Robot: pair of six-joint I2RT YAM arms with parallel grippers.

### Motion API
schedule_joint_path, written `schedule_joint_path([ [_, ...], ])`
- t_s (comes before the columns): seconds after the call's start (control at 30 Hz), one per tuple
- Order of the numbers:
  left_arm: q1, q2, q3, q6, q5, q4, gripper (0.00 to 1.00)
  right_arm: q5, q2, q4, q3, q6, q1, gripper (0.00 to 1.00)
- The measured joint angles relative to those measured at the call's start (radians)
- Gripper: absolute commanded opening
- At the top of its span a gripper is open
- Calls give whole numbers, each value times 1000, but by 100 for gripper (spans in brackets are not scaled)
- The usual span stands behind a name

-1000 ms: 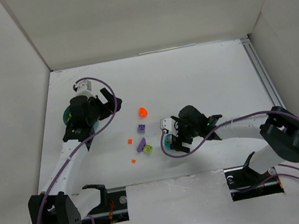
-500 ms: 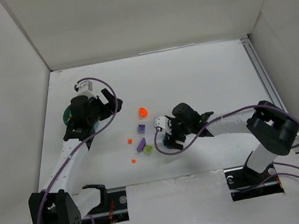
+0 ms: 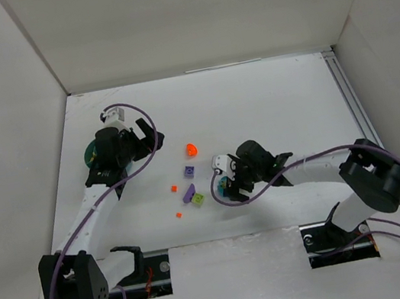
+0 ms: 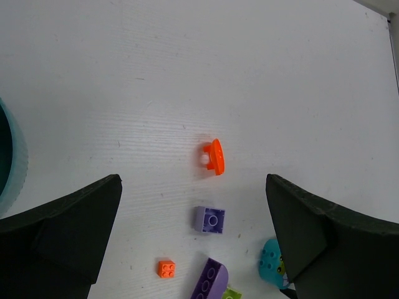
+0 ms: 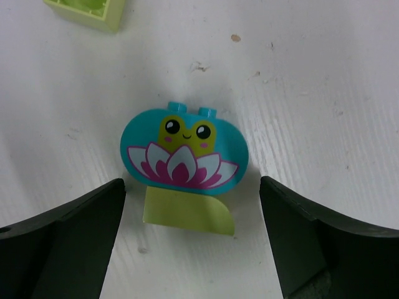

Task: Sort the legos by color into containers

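Right gripper (image 5: 190, 208) is hovering low over the cyan frog brick (image 5: 184, 152). Its jaws are standing wide on either side, gripping nothing. The brick is lying face-up near the middle of the table (image 3: 270, 106), just right of the lime brick (image 3: 199, 199), with a lime piece (image 5: 187, 213) touching its near edge.

For the pick I'm suggesting: centre on the cyan body, drop straight down, close across the rounded ends. Can't tell if the lime piece is clipped on; if it is coming along, colours are getting mixed.

Left gripper (image 4: 193, 180) is hanging fully open and empty beside the teal tub (image 4: 11, 156) at far left. The left arm (image 3: 108, 154) is covering the tub from above and only part of the inside is showing, with something yellow in it, so I can't tell all its contents. The orange piece (image 4: 214, 156) and purple brick (image 4: 209, 219) are lying loose between the two.
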Motion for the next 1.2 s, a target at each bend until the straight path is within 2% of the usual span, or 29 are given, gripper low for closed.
schedule_joint_path([
  [0.13,0,4,0,6,0,0,100,17,-19,0,-21,33,0,81],
  [0.47,0,18,0,11,1,6,100,23,-14,10,-21,53,0,79],
  [0.53,0,18,0,11,1,6,100,23,-10,21,-21,54,0,74],
  [0.57,0,18,0,11,1,6,100,23,-7,26,-21,55,0,66],
  [0.6,0,18,0,11,2,6,100,22,-5,31,-21,55,0,62],
  [0.8,0,18,0,11,10,6,100,29,-6,51,-26,54,1,48],
  [0.97,0,18,0,11,31,7,100,51,-42,52,-50,40,1,43],
  [1.1,0,18,0,17,63,8,100,56,-100,42,-73,26,1,43],
  [1.2,0,18,-2,21,143,30,100,48,-176,37,-81,10,1,41],
])
